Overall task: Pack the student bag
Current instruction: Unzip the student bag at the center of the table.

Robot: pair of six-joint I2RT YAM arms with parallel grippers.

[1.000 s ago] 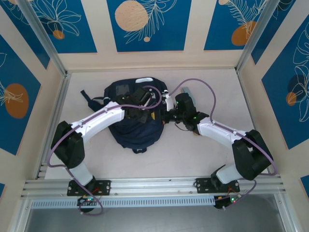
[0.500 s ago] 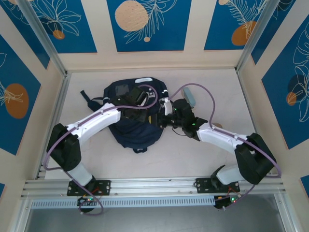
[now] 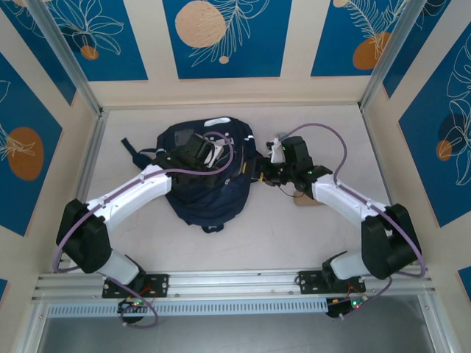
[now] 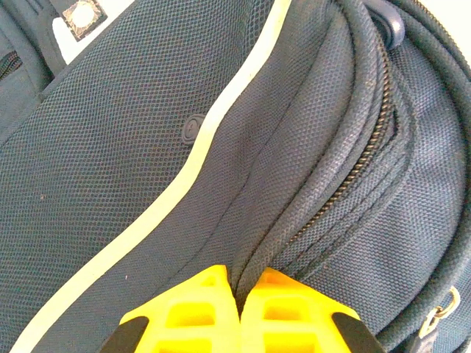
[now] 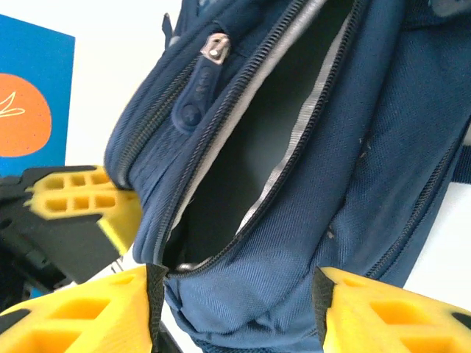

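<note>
Our left end effector point(image 4: 239, 312) clamps a seam fold point(image 4: 259, 243) of the limp student bag point(image 3: 207, 193) beneath it. Our right end effector point(image 5: 235, 298), parted, straddles the pocket rim point(image 5: 221, 254). We judge seams grip best.

Looks like a robot lab test cell, definitely not anyone's home. Boxed in by cream wall panels point(image 3: 294, 44) with blue leaf-and-orange-circle prints point(image 3: 221, 37), all held up by aluminium profile posts point(image 3: 62, 55). Two white-and-black arms point(image 3: 125, 198) bolted onto an aluminium rail point(image 3: 235, 283) at the near edge of a plain white table point(image 3: 294, 235), with purple cables point(image 3: 324, 132) looping off them.
</note>
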